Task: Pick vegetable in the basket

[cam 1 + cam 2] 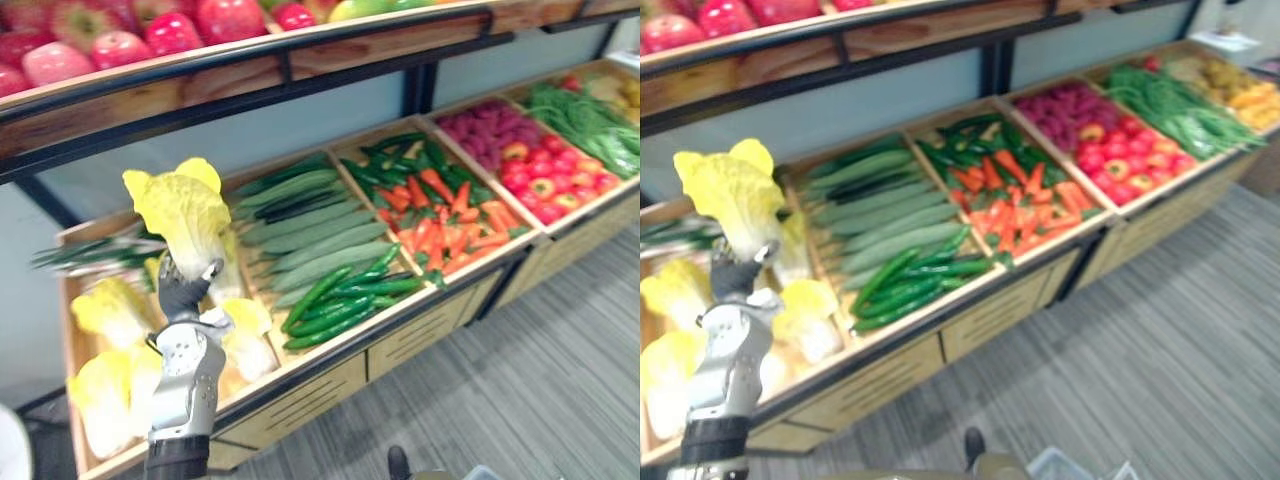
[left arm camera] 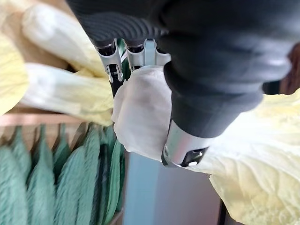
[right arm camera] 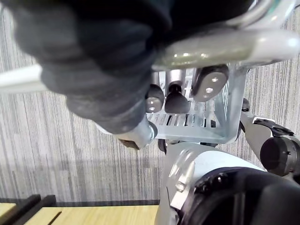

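At the left end of the produce stand (image 1: 330, 385), your left hand (image 1: 186, 288) is clamped on the pale stem of a cabbage (image 1: 183, 208), fingers one side and thumb the other, holding it clear above the bin of other cabbages (image 1: 112, 312). The head stands near upright, stem down in the grip and yellow leaves fanning up toward the upper shelf (image 1: 250, 70) of apples (image 1: 170, 32). To its right along the stand lie the cucumbers (image 1: 310, 225), then the carrots (image 1: 440, 230), both well apart from the lifted head. The basket (image 3: 199, 117) hangs from your right hand (image 3: 177, 98), whose fingers are curled round its handle, low over the grey floor (image 1: 520, 380) in front of the stand. So the target lies down and to the right of the cabbage, past the stand's front edge, and the carrying left hand must cross toward the right one. The way looks open: nothing stands between the front edge and the basket, though the shelf overhead probably leaves little height for lifting further.
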